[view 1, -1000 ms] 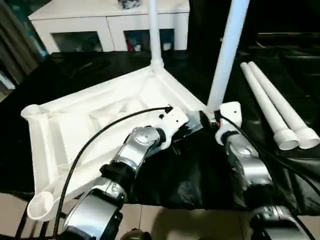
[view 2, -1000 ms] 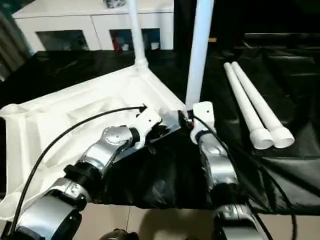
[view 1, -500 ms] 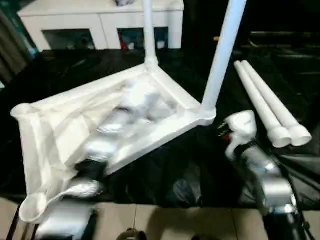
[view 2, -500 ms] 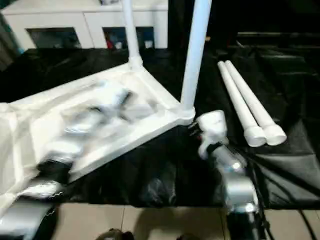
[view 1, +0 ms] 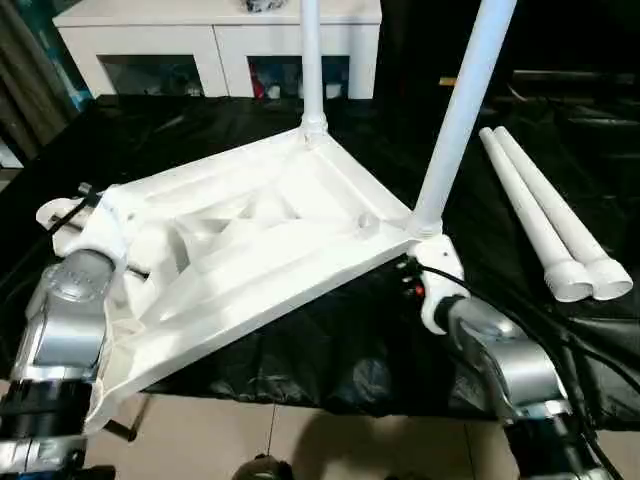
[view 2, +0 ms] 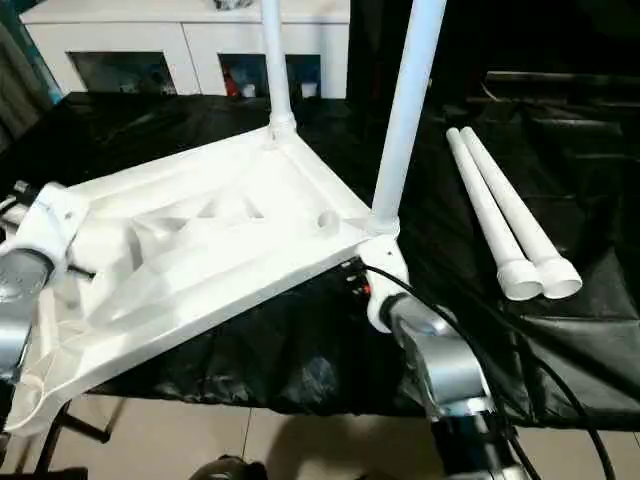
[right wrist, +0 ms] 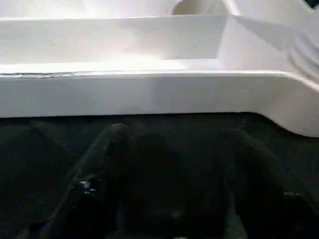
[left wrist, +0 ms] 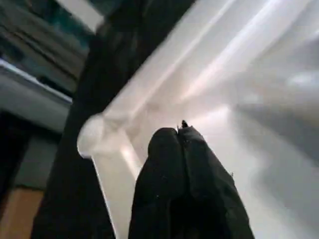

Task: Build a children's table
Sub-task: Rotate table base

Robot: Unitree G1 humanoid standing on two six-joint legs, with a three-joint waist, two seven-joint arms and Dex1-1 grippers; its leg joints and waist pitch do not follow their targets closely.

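Note:
The children's table top (view 1: 260, 250) lies underside up on the black cloth, its ribs showing. Two white legs stand upright in its sockets, one at the far corner (view 1: 311, 60) and one at the near right corner (view 1: 460, 110). Two loose legs (view 1: 540, 215) lie side by side to the right. My left gripper (left wrist: 177, 133) is shut with nothing in it, over the top's left end by an empty corner socket (left wrist: 92, 137). My right gripper (right wrist: 174, 147) is open, low on the cloth, facing the top's side rim (right wrist: 149, 92) just below the near right leg.
The black-draped table (view 1: 330, 340) ends near me, and the top's near left corner (view 1: 100, 395) hangs over its front edge above the tiled floor (view 1: 300, 440). A white cabinet (view 1: 220, 40) with glass doors stands behind. A black cable (view 1: 520, 320) runs along my right forearm.
My left arm has swung from the near right corner across to the top's left end. My right gripper backed off, then came in low under the near right leg's socket.

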